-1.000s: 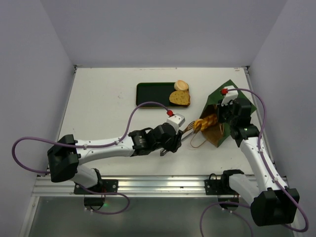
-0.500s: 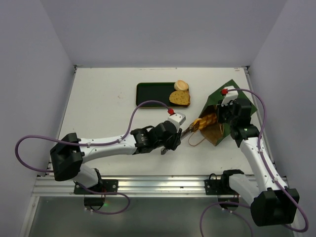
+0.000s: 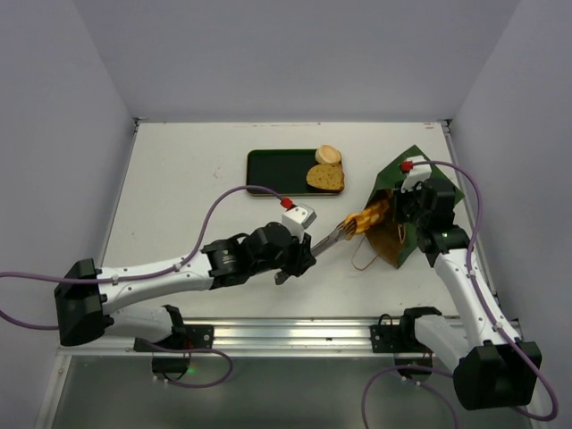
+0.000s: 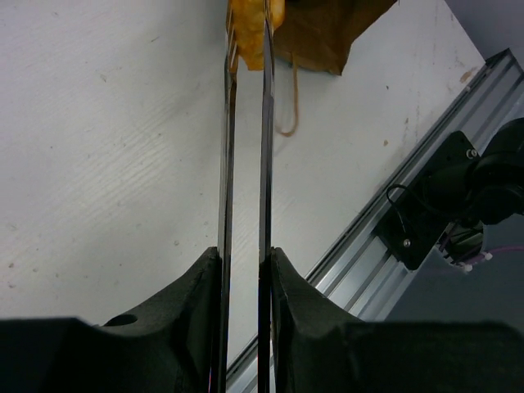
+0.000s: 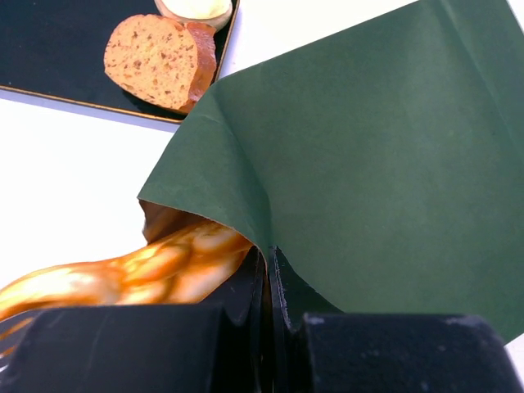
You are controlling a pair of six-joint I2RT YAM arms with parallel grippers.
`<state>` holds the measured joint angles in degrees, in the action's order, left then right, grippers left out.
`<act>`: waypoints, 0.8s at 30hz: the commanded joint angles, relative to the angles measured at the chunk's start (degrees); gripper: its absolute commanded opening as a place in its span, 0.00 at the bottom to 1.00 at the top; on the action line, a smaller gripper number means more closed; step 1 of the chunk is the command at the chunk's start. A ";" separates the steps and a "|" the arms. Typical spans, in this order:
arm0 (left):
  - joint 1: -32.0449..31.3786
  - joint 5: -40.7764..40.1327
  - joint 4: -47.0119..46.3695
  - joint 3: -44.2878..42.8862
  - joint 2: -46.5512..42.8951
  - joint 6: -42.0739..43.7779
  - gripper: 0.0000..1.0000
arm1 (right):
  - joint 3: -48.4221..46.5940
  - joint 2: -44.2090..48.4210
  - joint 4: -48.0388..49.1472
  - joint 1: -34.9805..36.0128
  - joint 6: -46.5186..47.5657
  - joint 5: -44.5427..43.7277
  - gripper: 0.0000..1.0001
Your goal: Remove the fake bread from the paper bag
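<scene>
The dark green paper bag (image 3: pixel 394 170) lies tipped at the right, its brown mouth facing left. My right gripper (image 3: pixel 407 206) is shut on the bag's edge (image 5: pixel 368 164), as its wrist view (image 5: pixel 270 260) shows. My left gripper (image 3: pixel 302 255) is shut on metal tongs (image 3: pixel 329 238), seen in the left wrist view (image 4: pixel 244 262). The tong (image 4: pixel 264 147) tips pinch the orange-yellow braided loaf (image 3: pixel 368 217) at the bag's mouth. The loaf also shows in both wrist views (image 4: pixel 250 29) (image 5: pixel 139 270). Any other bread inside the bag is hidden.
A flat dark green tray (image 3: pixel 273 168) lies at the back with a brown toast slice (image 3: pixel 325 178) and a tan bun (image 3: pixel 328 154) on its right end. A twine handle (image 3: pixel 362 259) trails from the bag. The aluminium rail (image 3: pixel 295 335) runs along the near edge.
My left arm has drawn back to the left with the tongs. The braided loaf has slid a little further out of the bag's mouth. The right gripper has held still.
</scene>
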<state>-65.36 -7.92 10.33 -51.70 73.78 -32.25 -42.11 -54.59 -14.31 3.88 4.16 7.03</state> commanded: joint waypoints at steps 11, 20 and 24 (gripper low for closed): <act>0.41 -0.24 0.04 6.35 -11.99 -2.91 0.00 | -0.17 1.06 3.58 -0.54 0.23 -0.52 0.00; 0.50 -1.92 2.84 4.95 -16.65 -3.96 0.00 | -0.17 0.97 3.58 -0.54 0.23 -0.26 0.00; 0.41 -2.01 6.36 4.51 -18.14 -3.79 0.00 | -0.17 1.06 3.58 -0.63 0.23 -0.26 0.00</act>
<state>-65.28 -8.27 15.57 -45.10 57.63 -35.40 -42.06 -54.59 -14.13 3.66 4.16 7.03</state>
